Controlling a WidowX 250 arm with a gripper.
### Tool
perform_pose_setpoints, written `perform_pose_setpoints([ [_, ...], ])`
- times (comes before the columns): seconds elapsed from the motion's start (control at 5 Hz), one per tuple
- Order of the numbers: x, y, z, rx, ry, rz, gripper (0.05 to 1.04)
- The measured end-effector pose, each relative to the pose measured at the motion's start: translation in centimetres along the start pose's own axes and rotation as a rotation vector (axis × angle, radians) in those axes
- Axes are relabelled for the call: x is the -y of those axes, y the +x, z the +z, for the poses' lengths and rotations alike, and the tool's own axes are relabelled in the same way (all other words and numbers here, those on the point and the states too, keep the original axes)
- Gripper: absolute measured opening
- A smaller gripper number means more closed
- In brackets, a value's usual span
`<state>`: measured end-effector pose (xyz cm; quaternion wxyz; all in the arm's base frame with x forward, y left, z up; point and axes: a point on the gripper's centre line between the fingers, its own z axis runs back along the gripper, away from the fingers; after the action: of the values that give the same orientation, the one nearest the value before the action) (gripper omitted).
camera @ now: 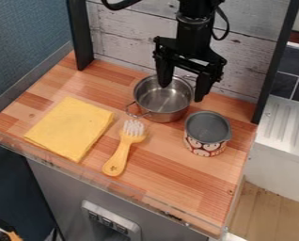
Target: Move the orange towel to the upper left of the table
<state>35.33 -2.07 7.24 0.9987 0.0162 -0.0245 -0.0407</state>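
I've got the black two-finger gripper (pixel 182 93) spread, empty. Folded yellow-orange cloth towel (pixel 70 127) at 9 o'clock; whole move to 11 remains.

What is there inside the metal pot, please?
In the pot, the bare metal bottom and parts of the inner wall can be seen. One finger of the open gripper covers a piece of the far side; what lies behind it is hidden.

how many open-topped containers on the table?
2. Metal pot toward the rear of the wooden table, right of the brush; can to the pot's right, nearer the camera.
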Motion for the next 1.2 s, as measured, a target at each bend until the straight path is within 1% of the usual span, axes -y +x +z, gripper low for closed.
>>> perform_pose_setpoints([
  [0.2, 0.2, -0.4, -1.3, -0.037, -0.014, 0.003, 1.0],
  [0.4, -1.8, -2.4, -2.6, -0.078, -0.113, 0.086, 1.0],
  [0.6, -4.4, -4.1, -2.1, -0.054, -0.12, 0.116, 1.0],
  [0.8, -7.4, -6.8, -2.3, -0.034, -0.067, 0.112, 1.0],
  [1.0, -10.2, -9.6, -3.3, -0.038, -0.018, 0.08, 1.0],
  [1.2, -13.2, -11.9, -4.3, 0.005, -0.021, 0.141, 1.0],
])
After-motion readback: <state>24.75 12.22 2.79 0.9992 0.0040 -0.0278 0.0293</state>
